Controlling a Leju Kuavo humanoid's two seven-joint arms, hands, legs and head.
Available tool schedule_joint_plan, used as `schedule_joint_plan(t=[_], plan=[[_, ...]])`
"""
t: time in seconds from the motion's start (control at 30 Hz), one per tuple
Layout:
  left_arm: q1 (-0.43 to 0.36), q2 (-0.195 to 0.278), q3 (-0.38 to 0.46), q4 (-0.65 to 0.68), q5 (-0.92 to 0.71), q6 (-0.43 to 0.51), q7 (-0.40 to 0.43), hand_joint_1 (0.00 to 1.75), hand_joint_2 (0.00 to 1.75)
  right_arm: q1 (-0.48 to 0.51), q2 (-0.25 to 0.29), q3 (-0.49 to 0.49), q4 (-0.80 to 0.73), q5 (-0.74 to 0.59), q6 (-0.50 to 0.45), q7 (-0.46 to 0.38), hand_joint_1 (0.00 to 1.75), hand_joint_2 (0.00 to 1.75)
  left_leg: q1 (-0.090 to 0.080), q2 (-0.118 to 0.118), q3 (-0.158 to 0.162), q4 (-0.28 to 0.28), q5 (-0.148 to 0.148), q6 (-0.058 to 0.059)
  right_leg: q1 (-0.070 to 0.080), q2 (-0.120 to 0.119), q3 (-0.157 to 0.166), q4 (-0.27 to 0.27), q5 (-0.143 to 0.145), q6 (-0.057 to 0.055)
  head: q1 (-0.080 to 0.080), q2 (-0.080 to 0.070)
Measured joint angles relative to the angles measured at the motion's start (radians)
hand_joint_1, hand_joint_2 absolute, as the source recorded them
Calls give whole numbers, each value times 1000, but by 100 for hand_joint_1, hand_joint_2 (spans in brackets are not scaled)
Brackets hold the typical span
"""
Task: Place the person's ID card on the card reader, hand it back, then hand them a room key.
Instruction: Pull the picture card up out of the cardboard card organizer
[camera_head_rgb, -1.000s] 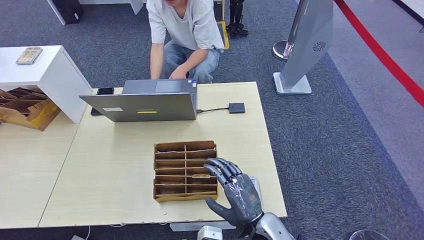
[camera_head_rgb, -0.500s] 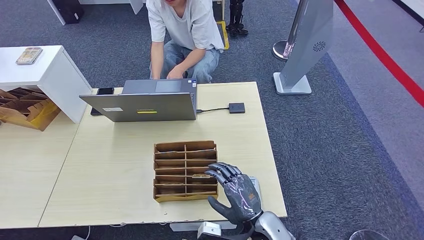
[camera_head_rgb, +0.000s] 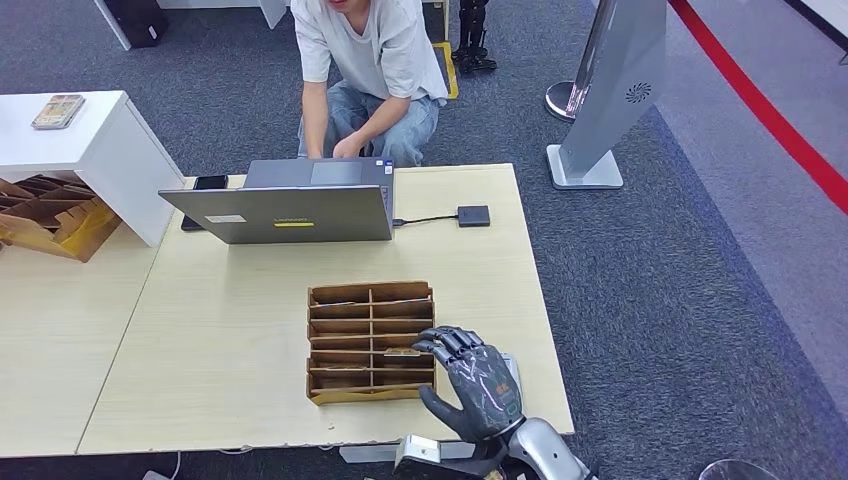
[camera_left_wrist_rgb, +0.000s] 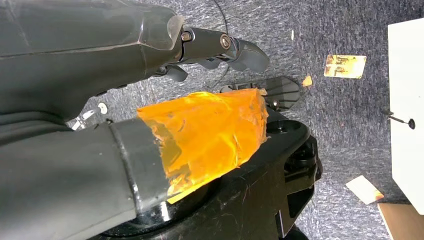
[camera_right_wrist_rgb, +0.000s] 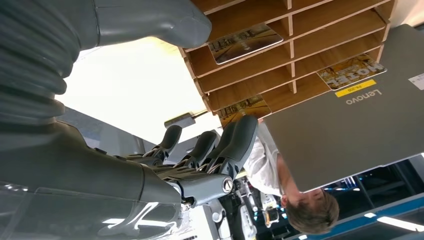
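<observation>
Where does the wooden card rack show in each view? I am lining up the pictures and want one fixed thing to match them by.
Head view: the wooden card rack lies on the table near the front edge, with the right hand beside it.
Right wrist view: its compartments run along the top, cards inside.
Left wrist view: not in it.
Shared landmark: the grey laptop.

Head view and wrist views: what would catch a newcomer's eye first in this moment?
First, the dark grey right robot hand, hovering at the right edge of the brown wooden slotted card organizer on the pale wooden table. Next, the open grey laptop across the table, with a person in a white T-shirt crouched behind it. In the left wrist view, a bright orange translucent wrap on the left robot hand stands out over the carpet.
</observation>
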Motion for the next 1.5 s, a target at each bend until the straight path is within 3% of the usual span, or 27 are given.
schedule_joint_plan(t=[0.53,1.5], plan=[[-2,0,-12,0,-16,-9,4,0,0,-40,37,0,54,9,19,10,76,175,0,0,0,0,0,0,0,0,0,0,0,0,0,0],[-6,0,-25,0,-36,-18,8,0,0,-81,80,24,149,7,55,10,60,175,0,0,0,0,0,0,0,0,0,0,0,0,0,0]])
